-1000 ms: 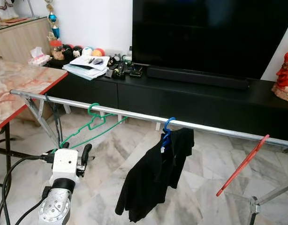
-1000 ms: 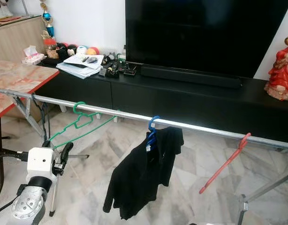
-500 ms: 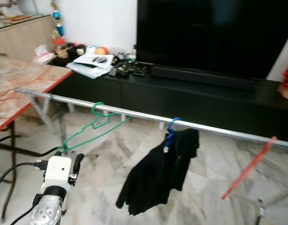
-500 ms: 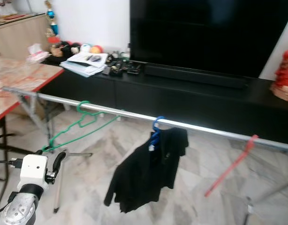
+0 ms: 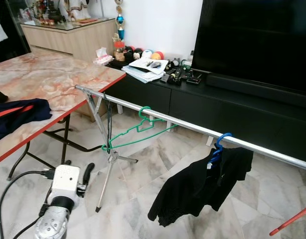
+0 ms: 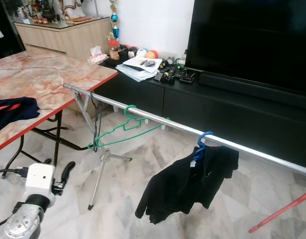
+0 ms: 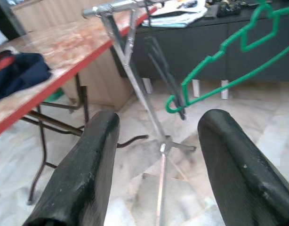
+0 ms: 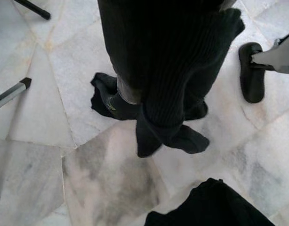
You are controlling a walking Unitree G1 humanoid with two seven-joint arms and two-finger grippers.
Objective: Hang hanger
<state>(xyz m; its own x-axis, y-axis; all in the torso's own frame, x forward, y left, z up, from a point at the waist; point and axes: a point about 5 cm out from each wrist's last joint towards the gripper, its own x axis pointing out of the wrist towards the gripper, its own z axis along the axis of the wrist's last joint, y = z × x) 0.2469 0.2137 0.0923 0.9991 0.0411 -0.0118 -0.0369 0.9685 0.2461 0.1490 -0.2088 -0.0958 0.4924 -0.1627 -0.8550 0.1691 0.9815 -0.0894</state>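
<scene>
A silver rail (image 5: pixel 183 127) runs from left to right on folding legs. A bare green hanger (image 5: pixel 138 130) hangs tilted near its left end. Further right, a blue hanger (image 5: pixel 220 144) carries a black garment (image 5: pixel 203 186). The tip of a red hanger (image 5: pixel 292 226) shows at the lower right. My left gripper (image 5: pixel 87 172) is low at the front left, below and short of the green hanger, open with nothing between its fingers (image 7: pixel 229 160). The right gripper (image 8: pixel 163 136) hangs over the marble floor.
A marble-topped table (image 5: pixel 58 79) with a red edge stands on the left, bearing a navy garment (image 5: pixel 18 112) with something red in it. A black TV bench (image 5: pixel 242 99) with papers and small items runs behind the rail. The rack's leg (image 5: pixel 105 174) stands close to my left gripper.
The camera has swung left, so the rack sits further right in the picture and the table with the navy garment has come into view. My left gripper stays low and open.
</scene>
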